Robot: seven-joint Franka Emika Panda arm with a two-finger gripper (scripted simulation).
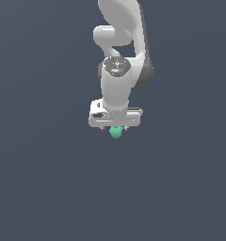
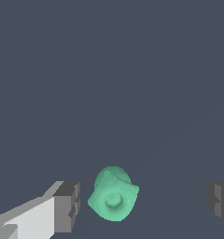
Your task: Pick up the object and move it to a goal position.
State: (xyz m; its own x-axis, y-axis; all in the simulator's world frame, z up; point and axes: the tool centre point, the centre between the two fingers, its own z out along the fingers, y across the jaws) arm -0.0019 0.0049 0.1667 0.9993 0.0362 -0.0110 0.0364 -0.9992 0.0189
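Gripper (image 1: pixel 115 128) spread wide over the mint-green object (image 1: pixel 116 132).
Ext. view: arm points straight down, object peeks out just below the gripper body, btwn the fingers. Wrist view: fingers (image 2: pixel 67 207) well apart, not touching the object (image 2: pixel 113 194); it sits btwn them, nearer one pad, gap on both sides.

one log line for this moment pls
phase: pre-grasp | gripper: open, straddling object | mint-green lump: between fingers, nearer one, not gripped
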